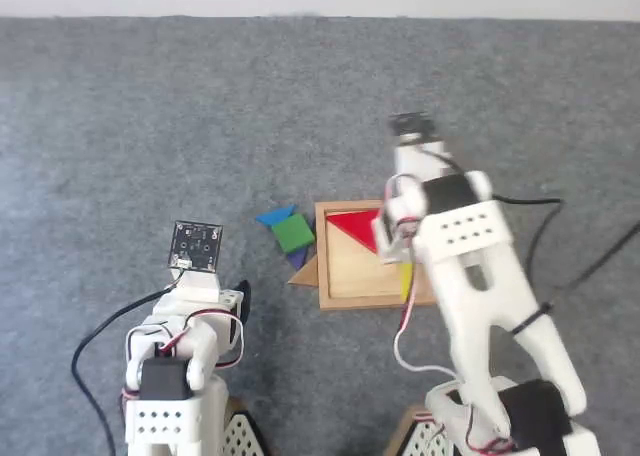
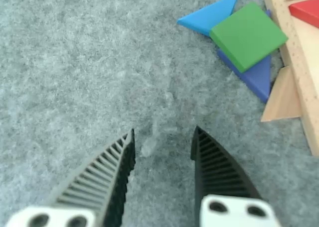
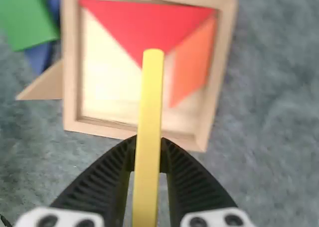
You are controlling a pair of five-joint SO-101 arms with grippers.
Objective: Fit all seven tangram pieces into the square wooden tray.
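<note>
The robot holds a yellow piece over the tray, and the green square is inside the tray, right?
No. The green square lies outside the tray, on blue pieces beside it; the left wrist view shows it. The yellow piece is held over the tray.

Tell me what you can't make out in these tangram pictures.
The yellow piece: it is edge-on in the right wrist view, clamped in the right gripper, so its outline cannot be told.
The wooden tray: in the high view the right arm covers its right part, and in the left wrist view the picture's edge cuts it off.
The dark blue piece: in the left wrist view the green square lies over part of it.
</note>
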